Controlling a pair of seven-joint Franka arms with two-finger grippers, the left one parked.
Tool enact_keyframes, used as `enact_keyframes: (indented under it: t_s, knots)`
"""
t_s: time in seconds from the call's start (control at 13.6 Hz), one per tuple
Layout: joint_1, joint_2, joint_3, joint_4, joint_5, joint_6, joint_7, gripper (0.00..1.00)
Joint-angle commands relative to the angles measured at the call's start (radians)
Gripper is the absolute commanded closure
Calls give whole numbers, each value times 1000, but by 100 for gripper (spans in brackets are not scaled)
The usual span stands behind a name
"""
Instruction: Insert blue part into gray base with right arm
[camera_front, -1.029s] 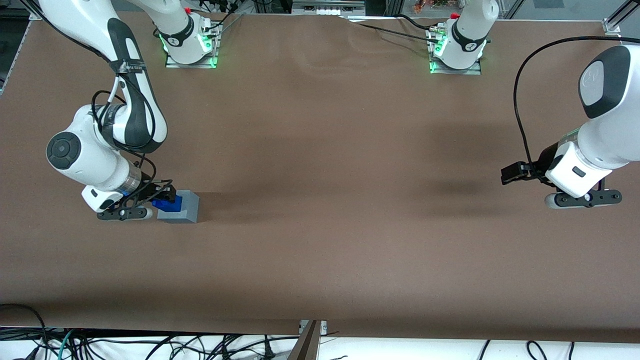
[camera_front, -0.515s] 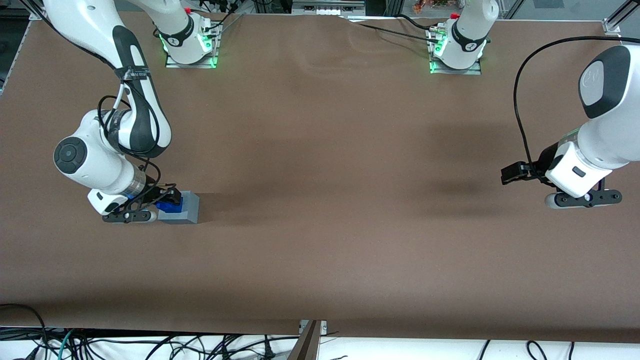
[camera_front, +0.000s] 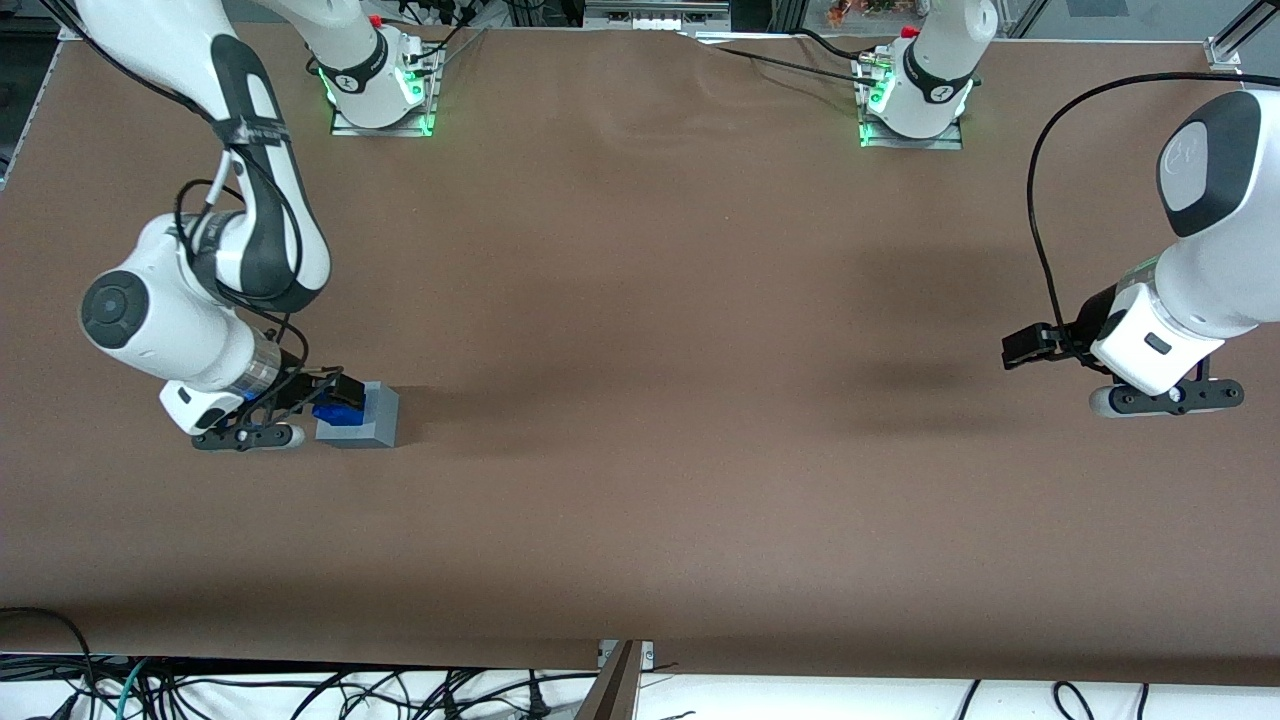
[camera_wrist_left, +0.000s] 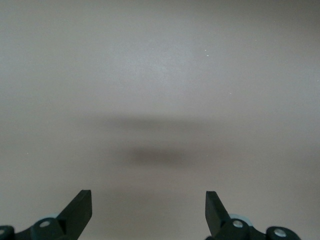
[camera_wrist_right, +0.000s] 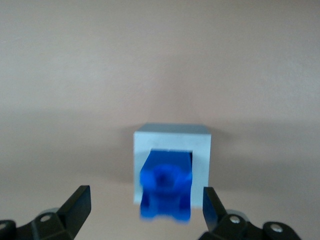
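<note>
The gray base (camera_front: 372, 418) stands on the brown table toward the working arm's end. The blue part (camera_front: 336, 409) sits in the recess in its top and sticks out above the rim. In the right wrist view the blue part (camera_wrist_right: 166, 186) fills the recess of the gray base (camera_wrist_right: 202, 155) and overhangs the edge nearest the gripper. My right gripper (camera_wrist_right: 146, 207) is open, with one black finger (camera_wrist_right: 79, 202) on either side of the blue part and a gap to each. In the front view the gripper (camera_front: 335, 392) hovers well above the blue part.
The brown table (camera_front: 640, 400) stretches wide toward the parked arm. Two arm bases with green lights (camera_front: 380, 90) stand at the table edge farthest from the front camera. Cables lie off the near edge.
The right arm's wrist first moved a little toward the base, then drew back and up. The blue part and the gray base have stayed in place.
</note>
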Motion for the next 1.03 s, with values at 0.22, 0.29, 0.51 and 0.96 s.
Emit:
enact_keyframes:
  t_s: [0.22,0.29,0.51,0.96]
  knots:
    - [-4,-156,-83,212,-89,-440,-9,1]
    - [-4,-208,-83,207,-108,-460,-7,1]
    - [2,-295,-78,180,-196,-514,20,1]
    - [8,-316,-45,181,-239,-537,67,1]
